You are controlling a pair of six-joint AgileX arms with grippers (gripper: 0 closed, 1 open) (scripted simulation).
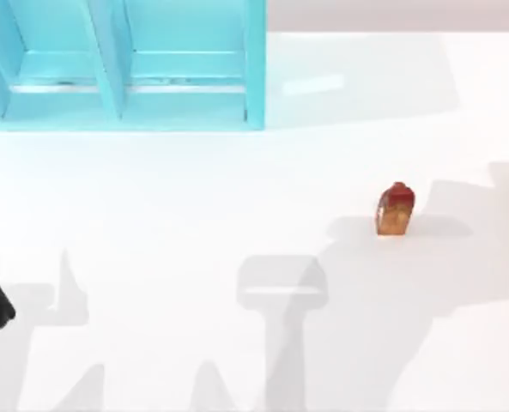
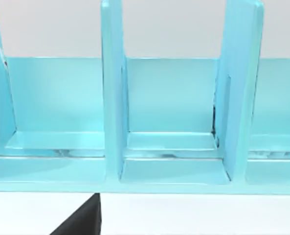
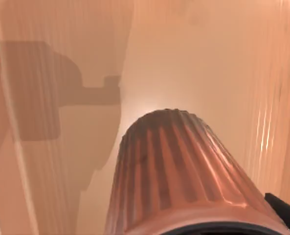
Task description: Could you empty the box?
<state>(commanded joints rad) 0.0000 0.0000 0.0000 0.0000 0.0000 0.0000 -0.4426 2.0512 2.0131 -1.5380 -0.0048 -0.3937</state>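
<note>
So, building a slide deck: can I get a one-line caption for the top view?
Small red-orange bottle standing alone on the white table, right of the blue compartment box.
</note>
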